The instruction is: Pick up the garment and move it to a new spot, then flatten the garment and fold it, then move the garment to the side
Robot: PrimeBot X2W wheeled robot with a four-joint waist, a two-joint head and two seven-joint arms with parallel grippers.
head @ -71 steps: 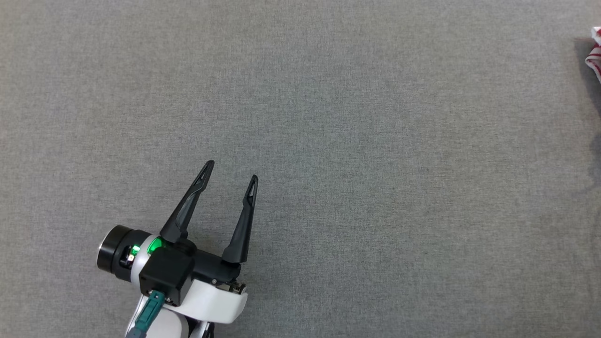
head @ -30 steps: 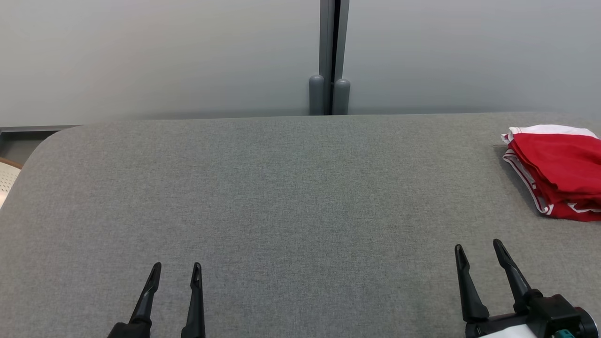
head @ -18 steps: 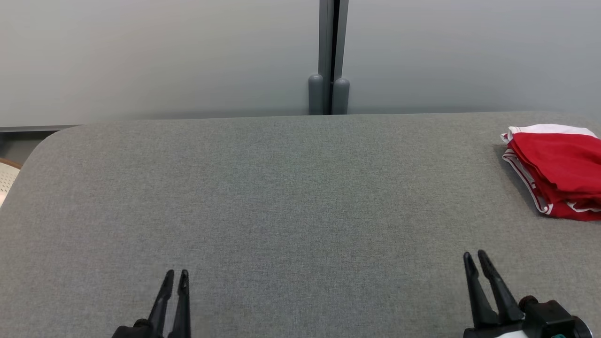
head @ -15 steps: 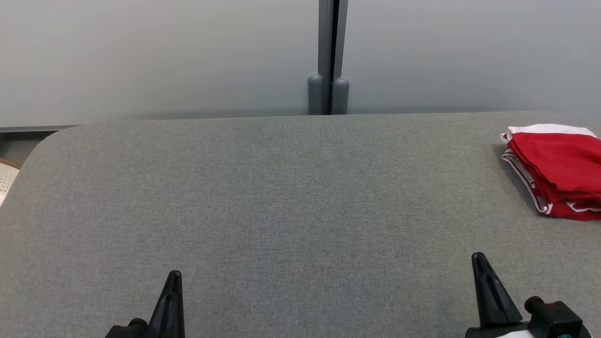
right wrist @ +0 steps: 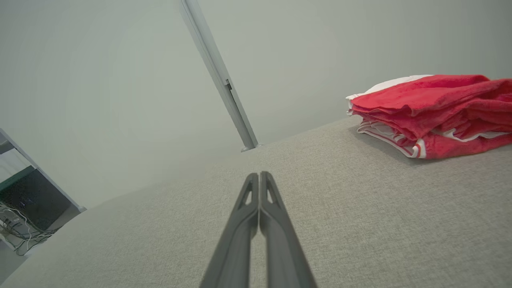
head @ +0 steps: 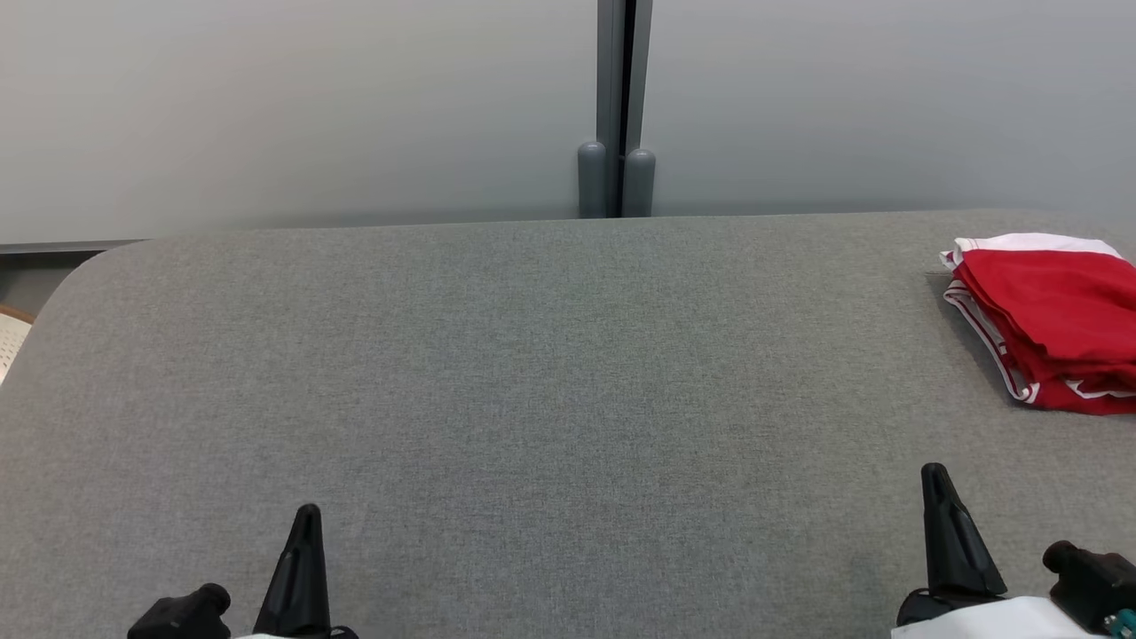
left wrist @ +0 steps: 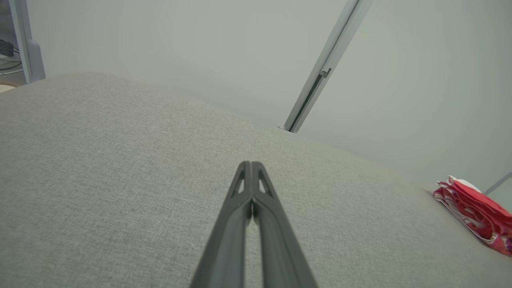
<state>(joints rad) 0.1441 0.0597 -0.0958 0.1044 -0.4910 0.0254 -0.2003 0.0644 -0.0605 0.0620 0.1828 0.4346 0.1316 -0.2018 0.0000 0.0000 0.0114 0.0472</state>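
Observation:
The red garment [head: 1052, 324] with white trim lies folded at the far right of the grey table [head: 532, 373]; it also shows as a folded red garment [right wrist: 432, 114] in the right wrist view and a small red garment [left wrist: 476, 214] in the left wrist view. My left gripper [head: 306, 519] rests at the lower left, shut with nothing in it, its fingers [left wrist: 256, 192] pressed together. Low on the right, my right gripper [head: 934, 475] is shut and empty too, fingers [right wrist: 264, 196] touching, a good way in front of the garment.
A pale grey wall with a vertical metal post [head: 616, 106] stands behind the table. The table's rounded left corner [head: 80, 266] borders a gap with a pale chair edge [head: 11, 333]. Cables and a dark screen [right wrist: 28, 200] lie beyond that end.
Both grippers have closed from open to shut over the last second. The head view has shifted a little, and both grippers sit slightly further apart in it.

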